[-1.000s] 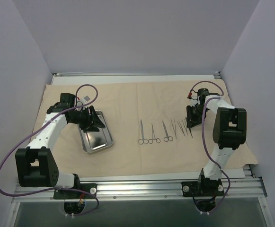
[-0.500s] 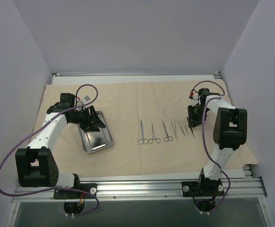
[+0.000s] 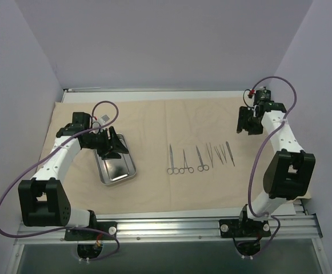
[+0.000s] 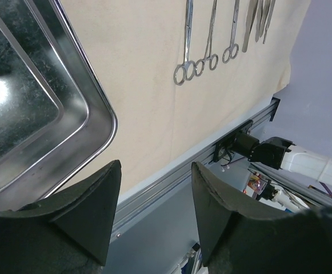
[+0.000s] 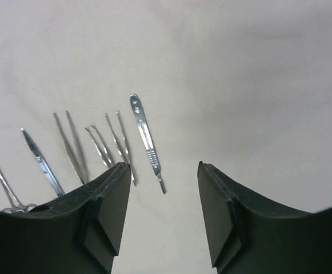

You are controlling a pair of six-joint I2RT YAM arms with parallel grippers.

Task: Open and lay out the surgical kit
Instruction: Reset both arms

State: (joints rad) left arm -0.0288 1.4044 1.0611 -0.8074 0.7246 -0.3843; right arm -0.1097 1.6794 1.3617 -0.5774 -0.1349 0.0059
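Note:
The beige cloth wrap (image 3: pixel 148 120) lies spread flat over the table. The shiny steel tray (image 3: pixel 121 171) sits on its left part, empty; it also shows in the left wrist view (image 4: pixel 34 108). Several slim steel instruments (image 3: pixel 200 158) lie in a row at the centre right: ring-handled ones (image 4: pixel 203 54), tweezers (image 5: pixel 74 145) and a flat handle (image 5: pixel 146 140) at the right end. My left gripper (image 3: pixel 112 146) is open and empty, just over the tray's far end. My right gripper (image 3: pixel 247 122) is open and empty, raised behind and right of the row.
An aluminium rail (image 3: pixel 171 224) runs along the near table edge and also shows in the left wrist view (image 4: pixel 211 149). Grey walls close in the left, back and right. The cloth's right edge (image 3: pixel 303 188) hangs near the right arm's base.
My right gripper has lifted off the right end of the instrument row and moved back and to the right, leaving the flat handle on the cloth. The left arm has barely moved.

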